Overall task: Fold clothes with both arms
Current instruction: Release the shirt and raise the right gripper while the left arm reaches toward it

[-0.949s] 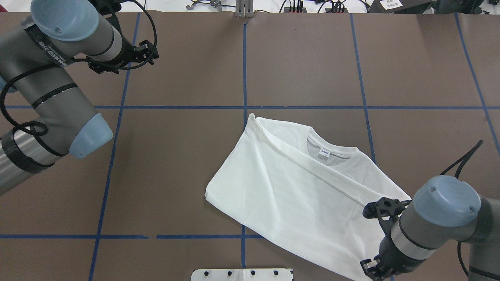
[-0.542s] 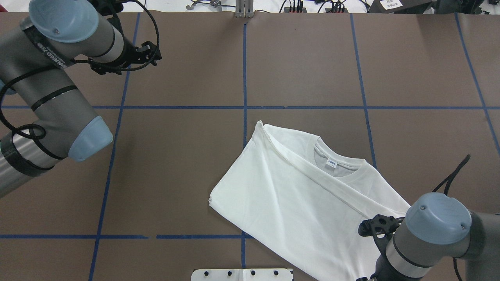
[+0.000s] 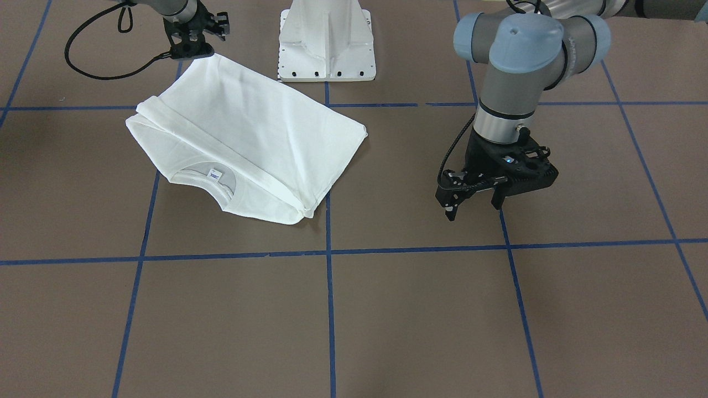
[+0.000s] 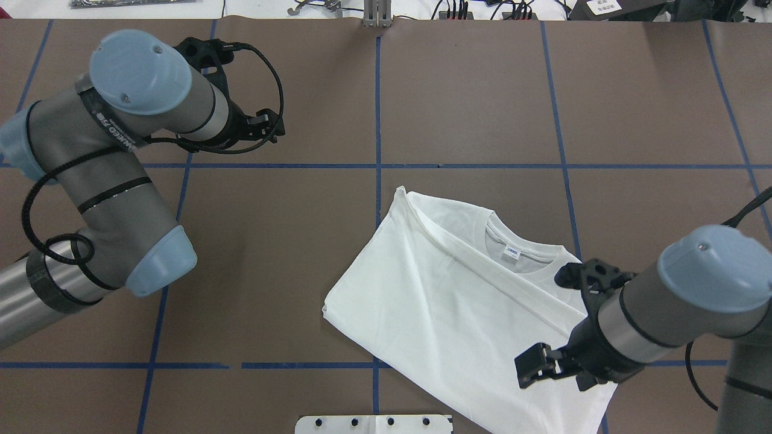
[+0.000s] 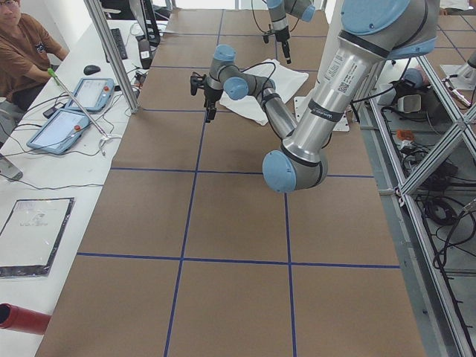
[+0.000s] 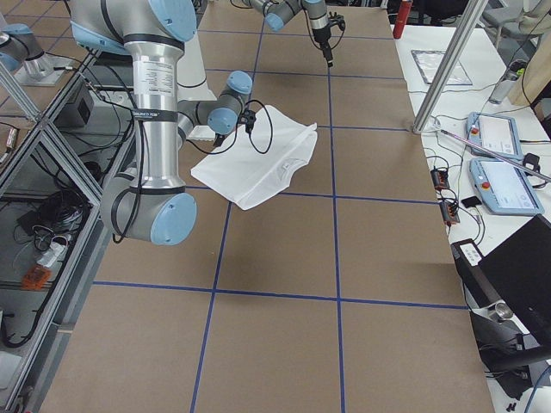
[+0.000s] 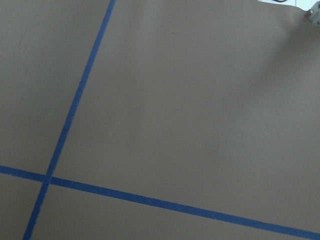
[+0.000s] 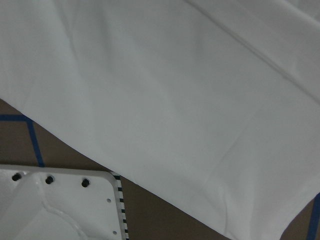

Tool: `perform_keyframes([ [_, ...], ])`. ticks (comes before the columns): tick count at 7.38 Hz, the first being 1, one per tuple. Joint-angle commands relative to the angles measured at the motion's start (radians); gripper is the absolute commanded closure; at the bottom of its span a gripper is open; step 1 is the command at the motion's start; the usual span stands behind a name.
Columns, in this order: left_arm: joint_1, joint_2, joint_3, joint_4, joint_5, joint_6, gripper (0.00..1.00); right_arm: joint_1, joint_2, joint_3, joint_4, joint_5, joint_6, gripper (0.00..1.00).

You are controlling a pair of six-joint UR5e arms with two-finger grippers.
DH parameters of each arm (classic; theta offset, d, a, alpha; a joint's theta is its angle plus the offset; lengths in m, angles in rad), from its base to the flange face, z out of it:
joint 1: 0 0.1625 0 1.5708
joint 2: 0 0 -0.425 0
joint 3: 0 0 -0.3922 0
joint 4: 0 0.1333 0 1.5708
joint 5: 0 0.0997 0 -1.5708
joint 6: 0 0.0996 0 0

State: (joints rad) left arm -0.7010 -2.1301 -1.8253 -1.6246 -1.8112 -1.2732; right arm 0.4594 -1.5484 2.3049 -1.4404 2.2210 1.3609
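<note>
The white shirt lies folded over itself on the brown table, right of centre, with its ribbed collar and small label facing up. My right gripper hovers over the shirt's near right part with its fingers apart and nothing between them; in the front-facing view the right gripper sits by the shirt's far corner. The right wrist view is filled by the shirt's cloth. My left gripper points down over bare table, open and empty, well away from the shirt, and the overhead view shows the left gripper at the far left.
The white pedestal base stands just beyond the shirt's near edge. Blue tape lines grid the brown table. A person sits at a side desk with tablets past the table's far edge.
The shirt first slid a little toward the robot and right, then stayed put. The right gripper let go, rising back over the cloth. The left arm swung toward the table's middle.
</note>
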Motion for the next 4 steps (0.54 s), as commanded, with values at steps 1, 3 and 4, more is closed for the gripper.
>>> perform_keyframes([
  [1, 0.157, -0.01, -0.023, -0.007, -0.048, -0.181, 0.0, 0.23, 0.037, 0.021, 0.0, 0.006, -0.012, 0.0],
  [3, 0.236, -0.011, -0.023, -0.046, -0.05, -0.332, 0.0, 0.358, 0.094, 0.033, 0.006, 0.009, -0.012, 0.0],
  [4, 0.279, -0.013, -0.026, -0.046, -0.048, -0.421, 0.0, 0.378, 0.103, 0.034, 0.008, 0.011, -0.012, 0.0],
])
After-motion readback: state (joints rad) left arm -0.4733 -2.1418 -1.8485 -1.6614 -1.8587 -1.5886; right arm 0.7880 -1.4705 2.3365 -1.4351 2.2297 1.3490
